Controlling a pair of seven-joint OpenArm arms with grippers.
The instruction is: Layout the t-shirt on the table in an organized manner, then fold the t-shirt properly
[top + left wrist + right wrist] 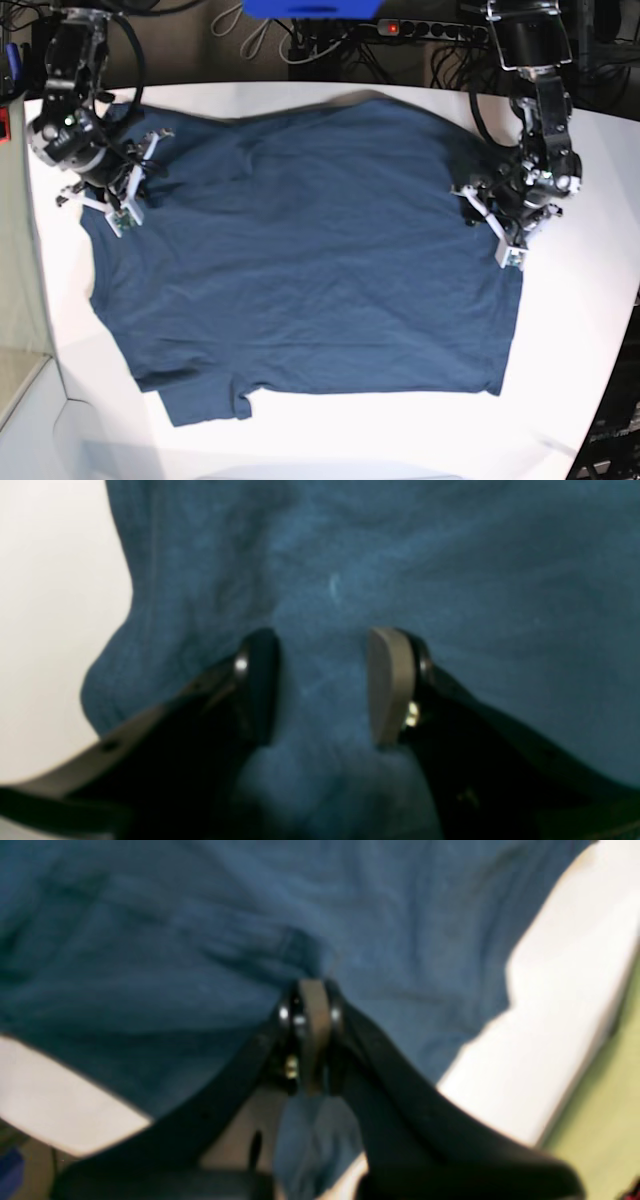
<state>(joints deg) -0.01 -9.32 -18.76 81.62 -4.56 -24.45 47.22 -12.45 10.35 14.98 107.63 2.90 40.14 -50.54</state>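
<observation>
A: Base view, left to right: right gripper point(128, 205) has its jaws pinched on the t-shirt point(310, 250), spread over the counter point(590, 330).

B: Left gripper point(510, 235) straddles cloth, half-open. Still laying out; it likely must close before folding.

Both wrist views blurred. T-shirt point(450, 605) cut off at frame edges there — left gripper point(322, 685) holds nothing; fingertips hidden in base view.

Navy t-shirt point(300, 250) spread on white table point(560, 380)
</observation>
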